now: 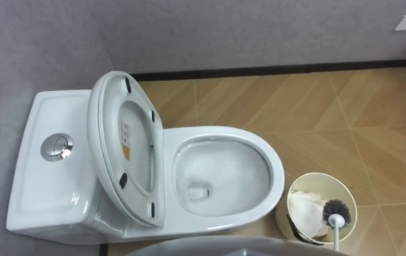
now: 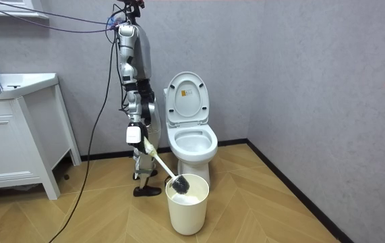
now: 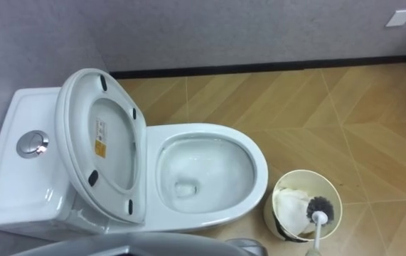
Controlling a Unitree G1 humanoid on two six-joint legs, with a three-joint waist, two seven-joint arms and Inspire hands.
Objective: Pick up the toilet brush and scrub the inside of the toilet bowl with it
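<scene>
The toilet brush [image 1: 335, 211] hung head-down at the mouth of the cream bin [image 1: 296, 188], just beside the toilet bowl [image 1: 279, 173], its handle gripped in the robot's right hand [image 2: 137, 132]. We feared the swing across: bristles catching the bin's rim could tip it, or drip on the wooden floor [image 1: 359, 99].

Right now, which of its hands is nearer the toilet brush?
Right. The right hand grips the toilet brush by its handle, bristles at the mouth of the bin.
</scene>
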